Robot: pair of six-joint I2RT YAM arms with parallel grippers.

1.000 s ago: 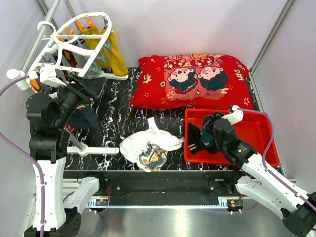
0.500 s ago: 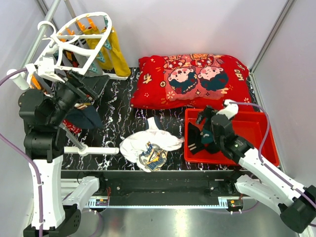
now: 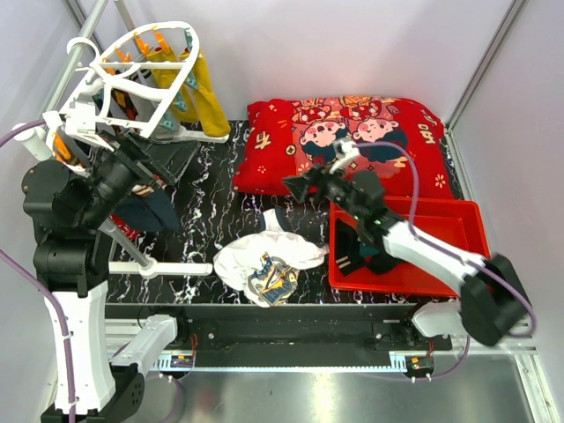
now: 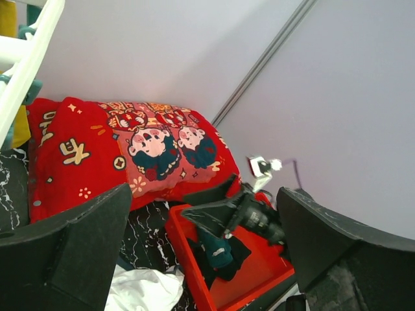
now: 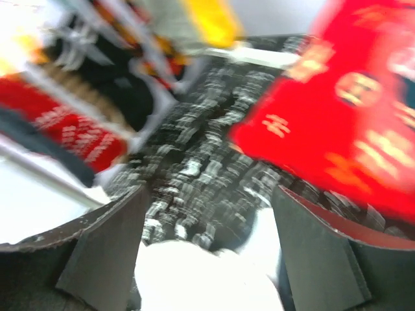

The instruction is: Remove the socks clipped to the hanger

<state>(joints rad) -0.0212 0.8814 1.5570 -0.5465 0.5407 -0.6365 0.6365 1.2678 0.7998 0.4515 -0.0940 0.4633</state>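
Observation:
The white oval hanger (image 3: 132,75) hangs tilted at the back left. Mustard-yellow socks (image 3: 201,88) are clipped to its far side. A dark sock (image 3: 152,211) and a red sock (image 3: 129,231) hang lower down. My left gripper (image 3: 159,157) is open and empty just under the hanger's near rim; its wrist view (image 4: 204,191) shows a white hanger bar (image 4: 32,71) at top left. My right gripper (image 3: 304,183) is open and empty over the table's middle, beside the pillow. Its blurred wrist view (image 5: 209,191) shows the red sock (image 5: 58,139) and a mustard sock (image 5: 207,19). A teal sock (image 4: 217,249) and black socks (image 3: 357,251) lie in the red tray (image 3: 458,233).
A red cartoon pillow (image 3: 344,141) lies at the back. White clothing (image 3: 264,256) is heaped at the front middle of the black marbled table (image 3: 211,203). A grey metal rail (image 3: 75,53) slants behind the hanger. White walls close in the back, left and right.
My right arm has left the red tray and swung left and back to the table's middle. My left arm has risen slightly. The hanger has swayed a little.

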